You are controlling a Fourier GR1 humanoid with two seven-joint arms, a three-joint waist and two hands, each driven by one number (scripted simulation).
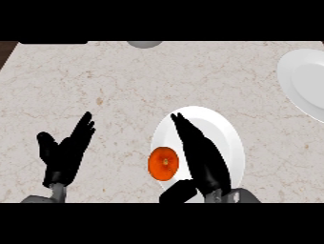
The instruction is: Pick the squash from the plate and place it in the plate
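Above the near plate (225,125), right hand (203,157) open beside the squash (163,163).

Right hand (206,162) open beside squash (163,163) on plate (225,125).

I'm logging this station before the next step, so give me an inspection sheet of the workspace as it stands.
Surface: pale marbled counter, dark wood strip at the left edge.
Job's things: orange squash on the near white plate, at its left rim; second white plate at far right, nothing on it.
Clutter: grey round object at the far edge, cut off.
Hands: right hand open over the near plate, beside the squash; left hand open, resting at lower left.
Cables: nothing seen.
Surroundings: nothing seen.
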